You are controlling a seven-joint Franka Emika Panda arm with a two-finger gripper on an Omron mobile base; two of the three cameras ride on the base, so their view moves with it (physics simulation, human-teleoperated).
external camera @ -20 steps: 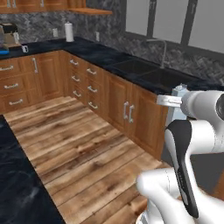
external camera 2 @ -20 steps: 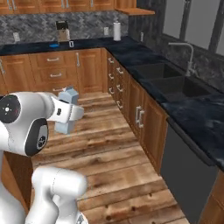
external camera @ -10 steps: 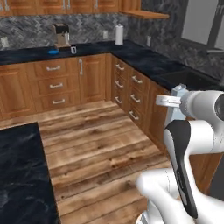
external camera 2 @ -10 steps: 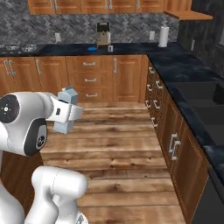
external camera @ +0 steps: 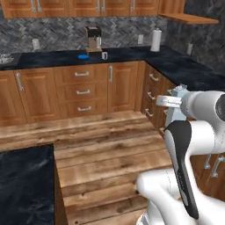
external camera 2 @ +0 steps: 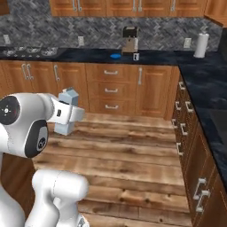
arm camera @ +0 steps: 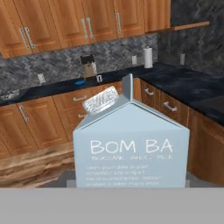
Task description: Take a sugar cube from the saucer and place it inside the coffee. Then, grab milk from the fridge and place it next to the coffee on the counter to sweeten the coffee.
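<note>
The base is swinging round, bringing the coffee (external camera 2: 136, 56) and saucer (external camera 2: 115, 56) on the far desk (external camera 2: 155, 56) dead ahead; the tool (external camera 2: 66, 116) is clamping the milk (external camera 2: 67, 111), still well apart from them.

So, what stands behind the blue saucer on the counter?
Behind the saucer stands the brown-and-black coffee machine, against the grey backsplash. The coffee is beside it. The counter under the machine is mostly clear.

Matt paper-like milk (arm camera: 131, 144); glossy veined marble-look counter (external camera: 132, 55); wooden drawers (external camera: 82, 90).
</note>
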